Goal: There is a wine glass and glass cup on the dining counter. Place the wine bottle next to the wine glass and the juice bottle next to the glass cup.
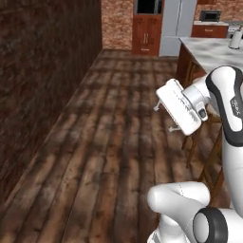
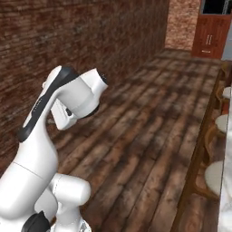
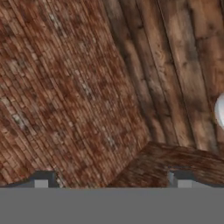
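My gripper (image 1: 164, 118) hangs over the bare wooden floor, aimed toward the brick wall on the left. Its two fingertips (image 3: 41, 179) stand far apart in the hand view, so the gripper (image 3: 111, 180) is open with nothing between them. The dining counter (image 1: 209, 51), a marble top on reddish-brown wood, lies to the right behind the arm. A small pale object (image 1: 235, 40) stands on its far end, too small to identify. The wine bottle, juice bottle, wine glass and glass cup are out of view.
A dark brick wall (image 1: 42, 71) runs along the left side. Wooden stools (image 2: 216, 176) with round pale seats line the counter's edge. Red-brown cabinets (image 1: 146, 35) and a grey fridge (image 1: 175, 26) stand at the far end. Wooden floor (image 1: 104, 156) stretches ahead.
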Available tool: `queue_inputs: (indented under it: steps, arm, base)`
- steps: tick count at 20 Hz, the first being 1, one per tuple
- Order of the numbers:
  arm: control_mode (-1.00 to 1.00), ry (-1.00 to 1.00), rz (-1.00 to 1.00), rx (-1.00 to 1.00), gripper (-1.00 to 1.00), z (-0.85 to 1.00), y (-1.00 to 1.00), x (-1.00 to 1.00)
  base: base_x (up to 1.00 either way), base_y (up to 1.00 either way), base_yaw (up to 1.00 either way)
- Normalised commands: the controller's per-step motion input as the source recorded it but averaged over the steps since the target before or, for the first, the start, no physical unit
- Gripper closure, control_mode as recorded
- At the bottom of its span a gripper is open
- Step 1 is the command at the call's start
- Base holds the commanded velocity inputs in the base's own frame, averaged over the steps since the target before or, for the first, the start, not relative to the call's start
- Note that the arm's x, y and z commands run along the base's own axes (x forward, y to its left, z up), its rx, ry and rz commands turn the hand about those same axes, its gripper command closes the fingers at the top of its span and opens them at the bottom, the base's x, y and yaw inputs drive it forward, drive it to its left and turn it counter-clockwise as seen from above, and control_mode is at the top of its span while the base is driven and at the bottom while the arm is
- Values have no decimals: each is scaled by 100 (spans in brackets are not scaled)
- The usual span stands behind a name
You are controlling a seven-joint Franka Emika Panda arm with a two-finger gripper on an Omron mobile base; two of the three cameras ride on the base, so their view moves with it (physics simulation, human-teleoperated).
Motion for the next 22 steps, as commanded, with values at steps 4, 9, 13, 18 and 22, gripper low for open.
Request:
queue_inputs:
  steps: [4, 9, 13, 18, 22]
  arm:
    - [100, 0, 0, 0, -100, 0, 0, 0]
    - [100, 0, 0, 0, -100, 0, 0, 0]
    - [100, 0, 0, 0, -100, 0, 0, 0]
    - [100, 0, 0, 0, -100, 0, 0, 0]
    - [100, 0, 0, 0, -100, 0, 0, 0]
  base:
    - [100, 0, -21]
    - [100, 0, -11]
    - [100, 0, -7]
    - [100, 0, -6]
    - [100, 0, -5]
